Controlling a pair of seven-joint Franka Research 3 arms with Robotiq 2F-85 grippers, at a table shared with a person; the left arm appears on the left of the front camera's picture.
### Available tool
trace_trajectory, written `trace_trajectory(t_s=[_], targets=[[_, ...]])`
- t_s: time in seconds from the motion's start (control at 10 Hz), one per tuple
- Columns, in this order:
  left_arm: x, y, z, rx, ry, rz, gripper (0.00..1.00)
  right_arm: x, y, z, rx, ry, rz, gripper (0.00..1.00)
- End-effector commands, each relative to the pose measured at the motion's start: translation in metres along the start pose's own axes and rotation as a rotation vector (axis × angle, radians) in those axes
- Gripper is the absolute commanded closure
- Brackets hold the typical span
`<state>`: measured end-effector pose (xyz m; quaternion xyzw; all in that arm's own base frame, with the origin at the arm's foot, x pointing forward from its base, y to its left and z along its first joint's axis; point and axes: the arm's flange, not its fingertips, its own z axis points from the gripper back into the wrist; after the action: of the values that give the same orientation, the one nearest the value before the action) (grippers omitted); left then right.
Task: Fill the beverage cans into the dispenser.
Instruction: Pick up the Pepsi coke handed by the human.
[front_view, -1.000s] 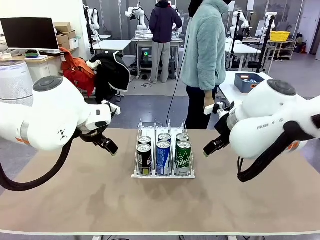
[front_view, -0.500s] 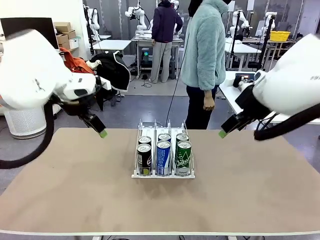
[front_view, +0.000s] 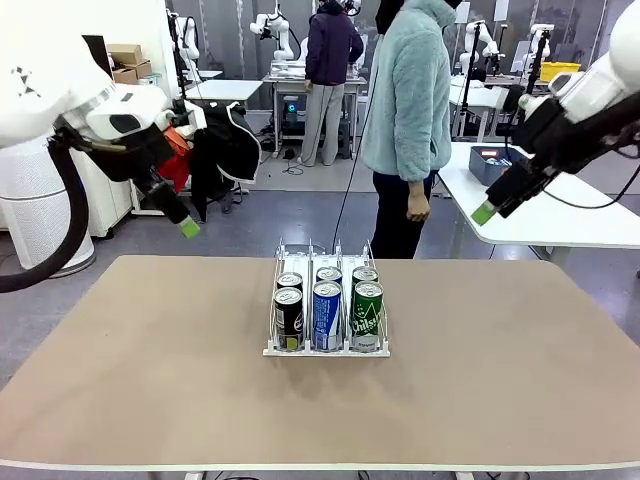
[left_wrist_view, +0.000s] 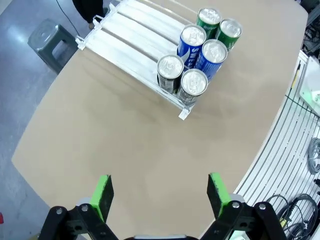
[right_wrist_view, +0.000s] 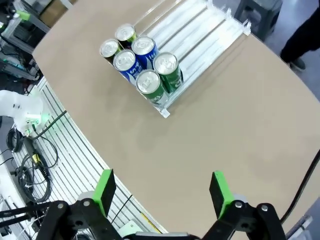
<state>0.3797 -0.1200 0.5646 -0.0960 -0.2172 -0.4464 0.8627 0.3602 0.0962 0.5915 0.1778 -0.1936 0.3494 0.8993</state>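
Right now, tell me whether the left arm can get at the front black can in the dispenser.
Probably yes: the left tool hangs open and raised, nothing between it and the black can, though the blue can crowds one side.

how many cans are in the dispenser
6, all in the dispenser, two per lane at its near end: black pair in the left lane, blue pair in the middle, green pair in the right. None appear hidden.

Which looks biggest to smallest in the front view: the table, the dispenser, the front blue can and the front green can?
1. table
2. dispenser
3. front blue can and front green can, tied: they look alike.
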Motion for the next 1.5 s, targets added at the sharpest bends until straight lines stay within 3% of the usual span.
trace_trajectory(t_s=[0.0, 0.5, 0.8, 1.1, 1.4], targets=[[-0.002, -0.003, -0.009, 0.008, 0.021, 0.002, 0.00, -0.004, 0.002, -0.014, -0.009, 0.026, -0.023, 0.00], [0.002, -0.004, -0.007, 0.005, 0.022, -0.007, 0.00, -0.004, 0.002, -0.012, -0.020, 0.036, -0.011, 0.00], [0.012, 0.029, 0.033, -0.176, 0.045, -0.113, 0.00, 0.017, -0.021, 0.060, 0.156, 0.054, 0.131, 0.00], [0.013, 0.036, 0.070, -0.176, -0.024, -0.194, 0.00, 0.041, -0.035, 0.100, 0.099, -0.051, 0.155, 0.00], [0.020, 0.033, 0.101, -0.070, -0.091, -0.169, 0.00, 0.069, -0.047, 0.126, 0.019, -0.175, 0.193, 0.00]])
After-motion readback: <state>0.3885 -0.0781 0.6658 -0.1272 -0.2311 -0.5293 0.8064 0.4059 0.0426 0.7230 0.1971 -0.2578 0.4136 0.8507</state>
